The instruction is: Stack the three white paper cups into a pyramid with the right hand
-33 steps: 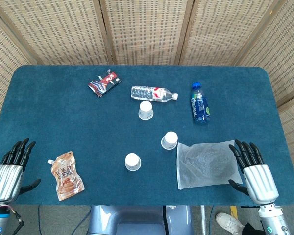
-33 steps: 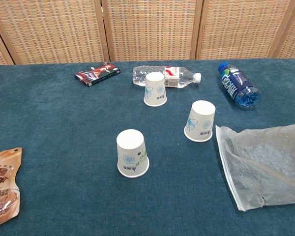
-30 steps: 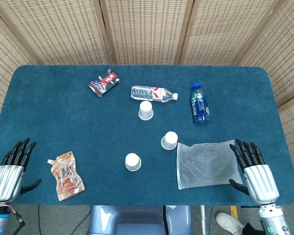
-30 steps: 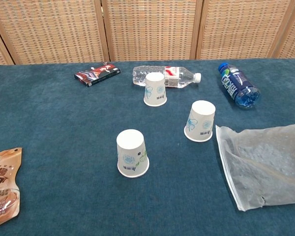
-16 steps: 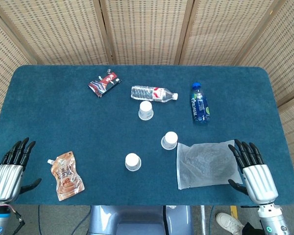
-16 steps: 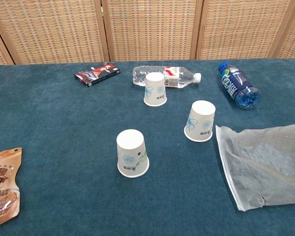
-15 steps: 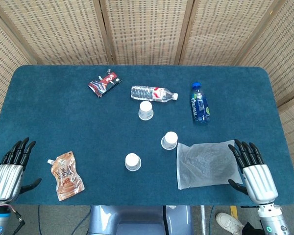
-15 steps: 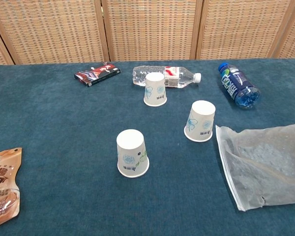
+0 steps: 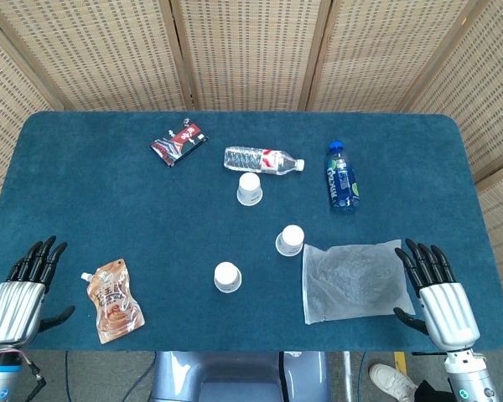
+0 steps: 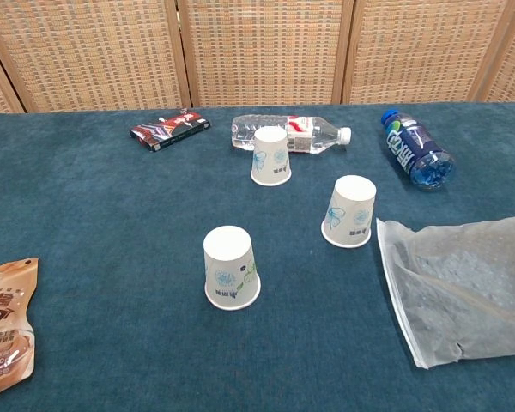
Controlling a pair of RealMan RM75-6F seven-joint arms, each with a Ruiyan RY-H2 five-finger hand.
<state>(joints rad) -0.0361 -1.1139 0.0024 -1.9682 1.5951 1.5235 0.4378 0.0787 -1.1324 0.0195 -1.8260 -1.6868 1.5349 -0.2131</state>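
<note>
Both hands are held well above the near edge of the blue table (image 9: 109, 193), palms down with backs showing. The right hand (image 9: 436, 295) sits at the near right corner, fingers spread and extended away from the robot, grasping nothing, its thumb just beside the near right corner of a clear plastic bag (image 9: 353, 281). The left hand (image 9: 21, 289) mirrors it at the near left corner, fingers likewise splayed and empty, near an orange-brown spouted pouch (image 9: 115, 299). Neither hand appears in the chest view. Three white paper cups stand apart in the middle of the table, all upside down with the wide rim on the cloth and the long axis vertical: the near cup (image 10: 231, 267) toward the robot, the middle cup (image 10: 351, 211) to its right and further back, just beside the bag's left edge, and the far cup (image 10: 270, 155) close in front of a clear water bottle (image 10: 293, 134). There are two bottles, both lying on their sides: the clear one lies crosswise with its white cap to the right, and a blue bottle (image 10: 415, 150) lies with its blue cap pointing away from the robot. One dark red snack packet (image 10: 169, 130) lies at the far left of the group.
</note>
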